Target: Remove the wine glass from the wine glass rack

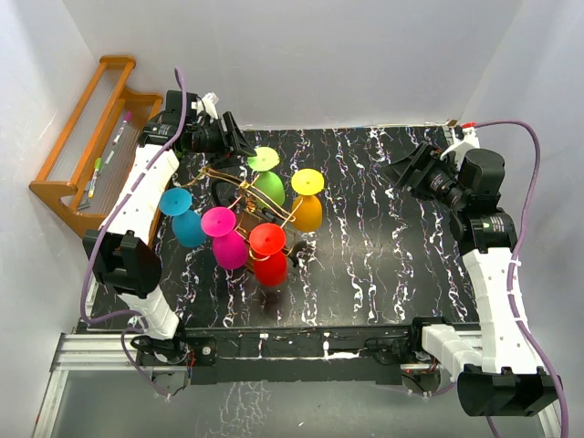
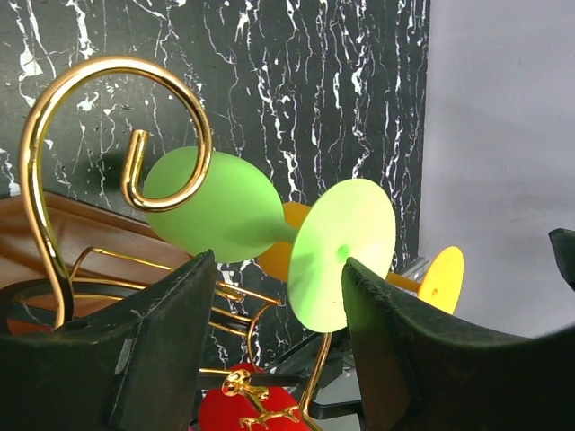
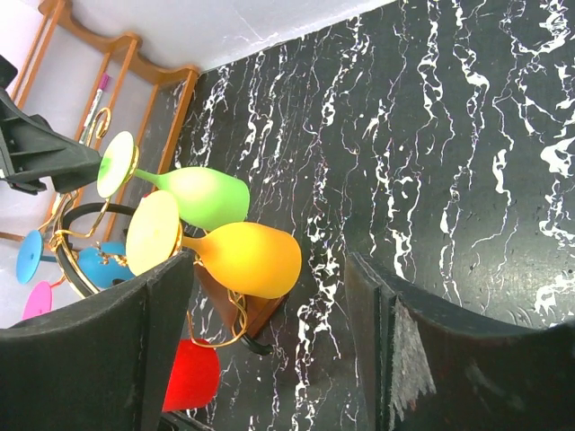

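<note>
Rack (image 2: 112, 63) stands on L half of black marbled table (image 1: 383, 246), five glasses hung on its gold wire, feet up, bowls below

Green glass (image 1: 267, 187) is at far side of rack, still hung. Yellow glass (image 1: 307, 212) is just beside it to the R, red glass (image 1: 270, 267) at near side, pink glass (image 1: 228, 248) just L of red, blue glass (image 1: 189, 228) furthest L

L gripper (image 1: 239, 146) hovers at far-L edge of rack, right by green's foot. Jaws are apart and grip nothing. In L wrist view green's pale foot disc sits in the gap betw the two black fingers (image 2: 162, 341), its lower edge hidden behind one of them. No contact shows. A scroll end of the rack curls in front of green's bowl in that view, and yellow's foot peeks out behind

R gripper (image 1: 406, 169) is over far-R part of table, well apart from rack and angled toward it. Jaws are wide apart w/ nothing held. R wrist view looks past its fingers at green and yellow side by side, w/ red below them, blue and pink further off, and L gripper's dark fingers just beside green's foot

Wooden shelf (image 1: 117, 64) w/ pens (image 1: 114, 137) leans at far-L wall, off the table
</note>
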